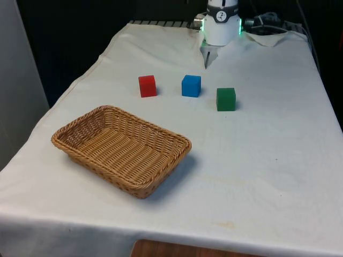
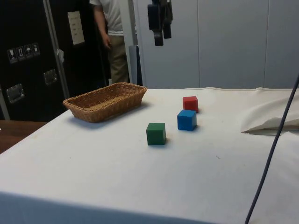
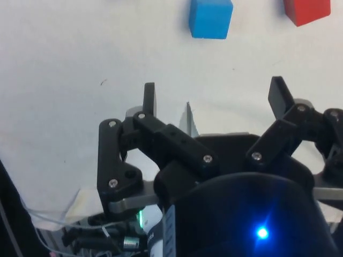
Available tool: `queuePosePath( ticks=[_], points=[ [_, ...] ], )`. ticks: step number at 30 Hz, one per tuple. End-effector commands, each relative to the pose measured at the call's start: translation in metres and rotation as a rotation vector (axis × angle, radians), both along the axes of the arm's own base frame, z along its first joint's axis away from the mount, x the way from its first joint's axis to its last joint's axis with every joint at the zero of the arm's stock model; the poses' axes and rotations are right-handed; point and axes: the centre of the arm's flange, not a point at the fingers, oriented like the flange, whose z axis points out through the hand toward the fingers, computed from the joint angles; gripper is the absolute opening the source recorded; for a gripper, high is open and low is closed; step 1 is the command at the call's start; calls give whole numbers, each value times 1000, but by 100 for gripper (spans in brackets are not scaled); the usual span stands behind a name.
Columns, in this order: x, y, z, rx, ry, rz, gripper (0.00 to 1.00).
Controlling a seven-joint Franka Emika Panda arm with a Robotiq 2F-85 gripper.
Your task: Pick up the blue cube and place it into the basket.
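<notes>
Blue cube, plain, upright, untouched

The gripper is cut off by the side view's top edge, so its upper body and the arm above it go unseen. In the wrist view the red cube and the blue cube both run past the picture's edge. A person standing beyond the table's far edge in the side view is cut at the shoulders. In the front view the table loses its near edge and corners, and the arm shows just its base.
</notes>
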Motion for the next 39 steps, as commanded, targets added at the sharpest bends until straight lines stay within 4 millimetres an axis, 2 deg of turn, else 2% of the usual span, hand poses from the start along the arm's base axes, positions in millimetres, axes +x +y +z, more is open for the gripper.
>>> queuePosePath(
  ticks=[1,10,11,17,25,33,39],
  points=[
    [-3,-2,-2,12,-13,2,100],
    [-20,-20,-20,42,-26,1,100],
    [-17,-18,-19,31,-12,0,100],
    [-35,-36,-37,64,-35,0,100],
    [-50,-42,-48,77,-49,2,100],
    [-51,-42,-51,75,-44,1,100],
    [-51,-48,-62,75,-32,-8,100]
  ],
)
